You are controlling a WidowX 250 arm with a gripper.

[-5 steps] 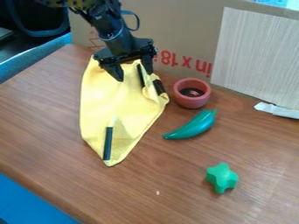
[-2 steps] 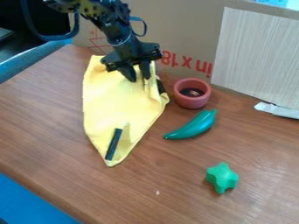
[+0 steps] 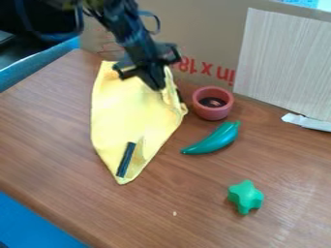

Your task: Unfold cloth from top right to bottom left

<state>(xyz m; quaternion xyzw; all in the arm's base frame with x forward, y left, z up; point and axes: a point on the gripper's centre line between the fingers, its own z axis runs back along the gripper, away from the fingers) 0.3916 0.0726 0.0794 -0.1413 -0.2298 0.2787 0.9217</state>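
The black gripper [image 3: 157,87] hangs over the top right part of the yellow cloth [image 3: 123,114], its fingers closed together on a raised fold of the cloth. The cloth lies folded on the wooden table, long and narrow, tapering to a point at its lower end. A dark stripe shows near that lower tip, beside a small fold. Part of the cloth's upper edge is hidden behind the gripper.
A reddish-brown bowl [image 3: 213,103] stands right of the cloth, close to its edge. Below the bowl lies a teal pepper [image 3: 215,139], and a green star-like toy [image 3: 246,196] sits lower right. A cardboard box [image 3: 207,34] stands behind the table [image 3: 58,140].
The gripper has shifted slightly right, and its fingers have gone from apart to together on the cloth. The dark stripe near the cloth's lower tip now lies more tilted.
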